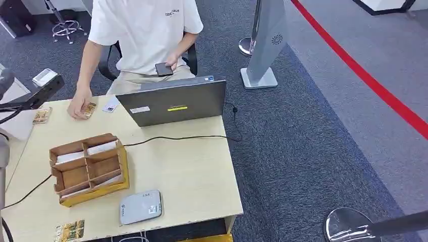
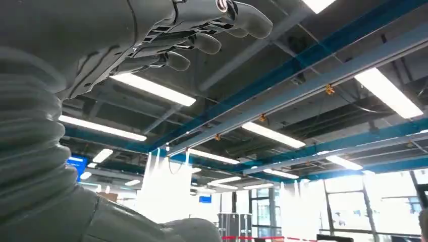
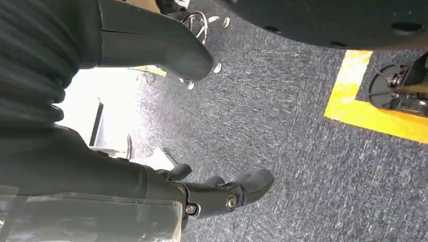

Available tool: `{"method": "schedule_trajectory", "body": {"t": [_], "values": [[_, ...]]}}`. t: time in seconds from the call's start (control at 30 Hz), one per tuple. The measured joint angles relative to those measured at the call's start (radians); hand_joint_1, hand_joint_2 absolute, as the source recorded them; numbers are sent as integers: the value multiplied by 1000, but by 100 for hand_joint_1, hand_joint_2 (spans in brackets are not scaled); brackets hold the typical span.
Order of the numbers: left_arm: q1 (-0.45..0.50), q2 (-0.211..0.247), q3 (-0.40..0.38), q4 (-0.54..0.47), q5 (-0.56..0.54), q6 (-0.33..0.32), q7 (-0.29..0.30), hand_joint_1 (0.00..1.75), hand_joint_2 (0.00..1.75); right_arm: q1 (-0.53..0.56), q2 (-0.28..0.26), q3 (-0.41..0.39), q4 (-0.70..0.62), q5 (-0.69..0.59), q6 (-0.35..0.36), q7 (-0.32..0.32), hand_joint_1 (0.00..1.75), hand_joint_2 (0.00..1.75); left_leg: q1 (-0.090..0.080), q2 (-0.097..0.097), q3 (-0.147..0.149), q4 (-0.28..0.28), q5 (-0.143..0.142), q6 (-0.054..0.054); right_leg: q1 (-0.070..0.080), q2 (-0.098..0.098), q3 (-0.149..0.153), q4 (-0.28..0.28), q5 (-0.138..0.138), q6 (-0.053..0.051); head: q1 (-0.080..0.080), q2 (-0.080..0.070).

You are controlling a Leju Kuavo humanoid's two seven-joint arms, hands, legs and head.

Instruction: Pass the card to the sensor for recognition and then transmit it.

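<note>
A grey flat sensor (image 1: 140, 206) lies near the table's front edge. Patterned cards (image 1: 69, 231) lie at the front left corner, and another card (image 1: 42, 115) lies at the far left. A person's hand (image 1: 78, 107) rests on a patterned card (image 1: 90, 109) beside a white card (image 1: 110, 106). My left hand (image 2: 192, 45) is raised toward the ceiling, its fingers apart and holding nothing. My right hand (image 3: 222, 194) hangs over the carpet, its thumb (image 3: 166, 50) well apart from the fingers, and it holds nothing.
A cardboard divider box (image 1: 90, 169) with white cards stands at mid-left of the table (image 1: 192, 176). A grey laptop (image 1: 174, 101) sits at the back, with a seated person (image 1: 146, 35) behind it holding a phone. A black cable (image 1: 171, 137) crosses the table. A dark device (image 1: 45, 85) juts in at far left.
</note>
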Motion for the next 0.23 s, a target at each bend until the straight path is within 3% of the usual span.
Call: {"method": "schedule_trajectory", "body": {"t": [0.1,0.23], "values": [[3,26,14,8,-11,-1,12,0,175,-1,-1,-1,0,-3,-1,1,0,175,0,1,0,0,0,0,0,1,0,0,0,0,0,0],[10,106,86,78,-5,33,19,0,175,2,-5,-9,0,-7,-1,1,0,175,0,4,0,0,0,0,0,4,-2,1,0,0,0,0]]}}
